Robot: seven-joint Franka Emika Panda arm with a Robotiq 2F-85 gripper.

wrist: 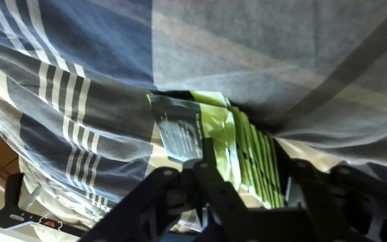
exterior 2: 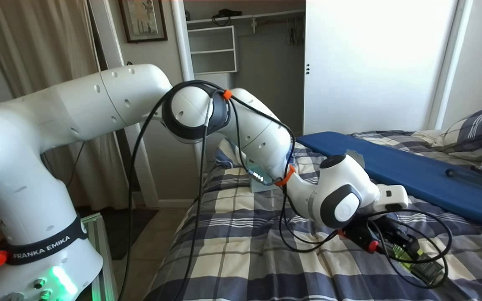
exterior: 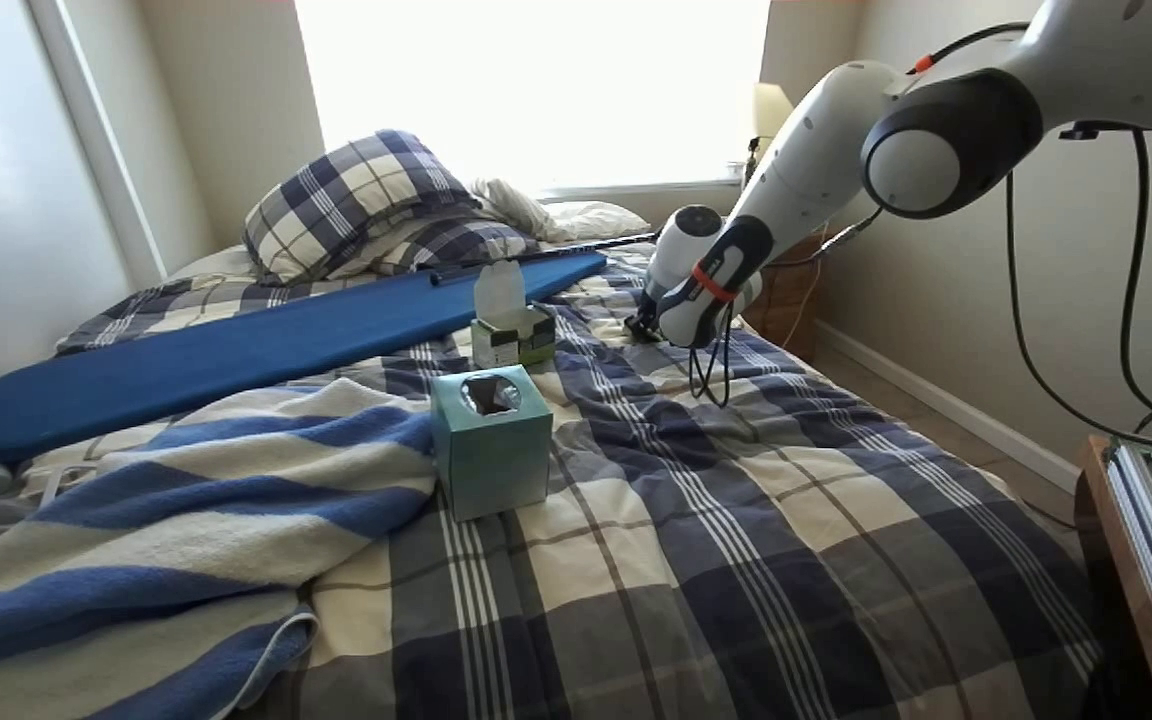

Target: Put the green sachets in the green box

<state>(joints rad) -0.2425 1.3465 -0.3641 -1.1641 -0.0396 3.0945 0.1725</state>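
The green sachets stand as a tight row on the plaid bed, the front one turned to show its dark half; they also show in an exterior view. My gripper is low at the bed, its fingers apart on either side of the row; it also shows in both exterior views. Whether the fingers press on the sachets cannot be told. A small green-and-white carton stands with its lid raised. Nearer that camera is a teal-green tissue box with an open top, partly hidden by the arm elsewhere.
A blue ironing board lies along the bed behind the carton. A striped towel lies beside the tissue box. Plaid pillows and a black-handled stick are at the bed's far end. Loose cables loop around the gripper.
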